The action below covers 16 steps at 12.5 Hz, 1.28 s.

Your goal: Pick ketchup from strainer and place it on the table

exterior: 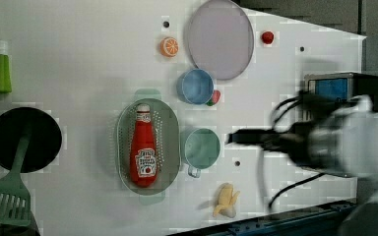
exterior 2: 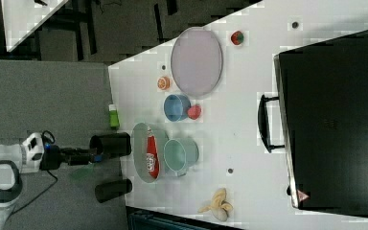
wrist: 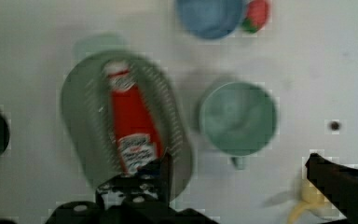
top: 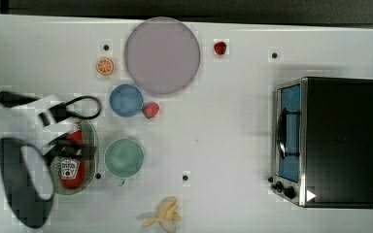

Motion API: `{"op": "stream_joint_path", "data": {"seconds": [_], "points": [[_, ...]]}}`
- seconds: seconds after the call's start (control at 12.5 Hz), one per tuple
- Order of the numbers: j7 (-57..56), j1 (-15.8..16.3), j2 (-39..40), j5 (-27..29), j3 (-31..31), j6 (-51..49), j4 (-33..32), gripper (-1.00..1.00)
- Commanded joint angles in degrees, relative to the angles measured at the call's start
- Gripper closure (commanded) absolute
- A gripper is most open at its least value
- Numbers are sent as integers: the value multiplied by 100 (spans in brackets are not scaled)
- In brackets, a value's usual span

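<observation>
Nearest us the hand (wrist: pixel 237 172) hangs with fingers spread wide, holding nothing; beyond it we see the ketchup (wrist: pixel 131 126), a red bottle with white cap and red-and-white label, lying flat in the pale green strainer (wrist: pixel 79 107) on the surface (wrist: pixel 307 70)

Bright even light, soft shadows, blocky, motion-blurred arm (exterior: pixel 334 142).

Robot lab bench: white holed table (top: pixel 233 145), toy banana (top: pixel 164 213), small toaster oven (top: pixel 325 141).
</observation>
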Motion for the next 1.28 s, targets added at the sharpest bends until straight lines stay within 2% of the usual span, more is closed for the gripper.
{"op": "stream_joint_path", "data": {"seconds": [0.08, 0.4, 0.8, 1.28], "points": [[205, 77, 124, 54, 491, 375, -181, -100], [678, 102, 632, -118, 901, 1879, -837, -100], [1620, 148, 1469, -1303, 896, 3355, -1635, -100], [2197, 200, 2914, -2221, 707, 4210, -1595, -100]]}}
